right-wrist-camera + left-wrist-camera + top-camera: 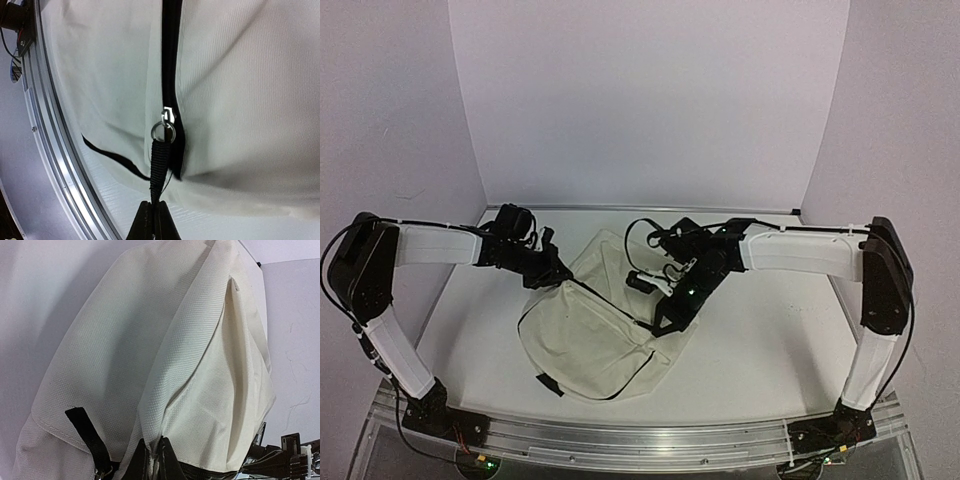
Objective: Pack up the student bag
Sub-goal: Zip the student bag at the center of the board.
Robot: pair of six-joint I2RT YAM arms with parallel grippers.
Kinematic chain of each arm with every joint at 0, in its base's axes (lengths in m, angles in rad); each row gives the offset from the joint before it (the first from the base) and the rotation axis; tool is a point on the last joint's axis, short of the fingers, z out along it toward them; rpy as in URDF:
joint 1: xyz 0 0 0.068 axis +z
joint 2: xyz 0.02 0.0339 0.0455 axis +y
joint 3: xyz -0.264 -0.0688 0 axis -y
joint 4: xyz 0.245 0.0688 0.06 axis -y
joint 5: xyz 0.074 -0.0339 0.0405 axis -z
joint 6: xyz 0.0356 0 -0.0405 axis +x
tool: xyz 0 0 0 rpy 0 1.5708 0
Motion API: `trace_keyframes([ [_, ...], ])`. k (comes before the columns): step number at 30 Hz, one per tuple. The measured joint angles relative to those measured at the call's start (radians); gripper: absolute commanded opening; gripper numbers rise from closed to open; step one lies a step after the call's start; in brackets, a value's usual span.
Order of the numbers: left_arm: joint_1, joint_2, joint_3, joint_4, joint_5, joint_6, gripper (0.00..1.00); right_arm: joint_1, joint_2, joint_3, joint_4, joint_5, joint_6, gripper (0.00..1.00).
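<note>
The student bag point(600, 335), cream fabric with black trim, lies in the middle of the table between both arms. My left gripper point(558, 272) sits at its upper left edge. In the left wrist view the left gripper point(159, 441) is shut on a pinched fold of the bag's cream fabric point(165, 365), beside a black strap point(87, 437). My right gripper point(670, 308) is over the bag's right side. In the right wrist view the right gripper point(153, 203) is shut on the black webbing zipper pull point(159, 165), which hangs taut from a metal ring point(163, 132) on the slider of the black zipper point(172, 60).
A white table point(770, 350) carries the bag, with white backdrop walls point(650, 100) behind and at both sides. An aluminium rail point(640, 440) runs along the near edge and shows as a rail point(50, 150) in front of the bag. Cables loop point(640, 235) near the right wrist.
</note>
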Motion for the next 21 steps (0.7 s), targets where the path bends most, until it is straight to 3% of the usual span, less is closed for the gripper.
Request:
trace_keyframes([
  [9, 0.044, -0.003, -0.008, -0.011, 0.027, 0.004, 0.00, -0.026, -0.081, -0.123, 0.042, 0.006, -0.031, 0.00],
  [21, 0.052, -0.002, -0.008, -0.011, 0.047, 0.013, 0.00, -0.065, -0.026, -0.162, 0.090, 0.010, -0.079, 0.00],
])
